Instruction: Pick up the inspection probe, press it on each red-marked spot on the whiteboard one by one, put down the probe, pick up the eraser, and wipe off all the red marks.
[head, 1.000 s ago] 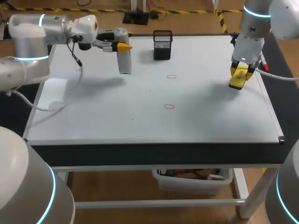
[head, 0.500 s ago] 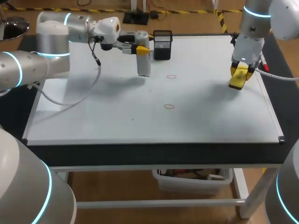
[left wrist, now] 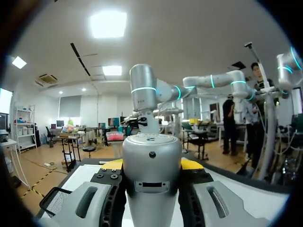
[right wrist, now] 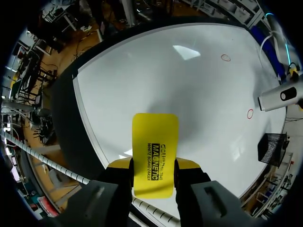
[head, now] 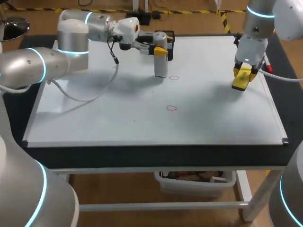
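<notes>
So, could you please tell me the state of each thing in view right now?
inspection probe: upright, tip down, beside the far red mark, not on it.
left gripper: shut on the inspection probe.
eraser: held over the whiteboard.
right gripper: shut on the eraser.
far red mark: unwiped.
near red mark: unwiped.
mesh pen holder: upright.

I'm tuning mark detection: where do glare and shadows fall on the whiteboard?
Head view: soft shadows on the whiteboard under the left arm and beside the right hand; far red mark and near red mark both visible. Right wrist view: a ceiling-light reflection ahead of the eraser, clear of marks.
</notes>
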Action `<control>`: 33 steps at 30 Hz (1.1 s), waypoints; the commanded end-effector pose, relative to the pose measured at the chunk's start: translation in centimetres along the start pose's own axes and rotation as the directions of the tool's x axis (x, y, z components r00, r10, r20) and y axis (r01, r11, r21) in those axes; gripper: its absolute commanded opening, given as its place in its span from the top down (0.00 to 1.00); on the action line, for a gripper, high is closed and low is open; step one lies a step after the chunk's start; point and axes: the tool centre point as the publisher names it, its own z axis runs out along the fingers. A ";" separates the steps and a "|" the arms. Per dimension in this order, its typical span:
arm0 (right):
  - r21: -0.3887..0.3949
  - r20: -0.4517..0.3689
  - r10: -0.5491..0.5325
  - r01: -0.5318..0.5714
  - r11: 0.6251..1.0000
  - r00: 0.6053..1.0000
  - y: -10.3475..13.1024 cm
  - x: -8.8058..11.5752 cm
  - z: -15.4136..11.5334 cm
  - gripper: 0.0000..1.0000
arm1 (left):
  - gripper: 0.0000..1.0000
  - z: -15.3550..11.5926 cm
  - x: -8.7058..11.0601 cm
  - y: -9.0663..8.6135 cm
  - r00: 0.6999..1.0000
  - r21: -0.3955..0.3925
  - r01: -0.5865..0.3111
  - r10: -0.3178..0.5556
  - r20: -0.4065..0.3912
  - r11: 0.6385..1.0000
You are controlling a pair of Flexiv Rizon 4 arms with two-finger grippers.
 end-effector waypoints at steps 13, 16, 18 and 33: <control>0.001 -0.002 -0.002 0.002 1.000 1.000 -0.1 0.1 -0.1 1.00 | 1.00 2.4 -2.1 1.0 0.986 0.030 0.022 -0.017 -0.166 0.999; 0.001 -0.002 -0.002 0.002 1.000 1.000 -0.1 0.1 -0.1 1.00 | 1.00 2.8 -2.0 1.1 0.985 0.026 0.030 -0.025 -0.173 0.999; 0.001 -0.002 -0.002 0.002 1.000 1.000 -0.1 0.1 -0.1 1.00 | 1.00 2.9 -2.0 1.2 0.984 0.025 0.037 -0.032 -0.176 0.999; 0.001 -0.002 -0.002 0.002 1.000 1.000 -0.1 0.1 -0.1 1.00 | 1.00 3.6 -2.0 1.6 0.980 0.001 0.065 -0.064 -0.188 0.998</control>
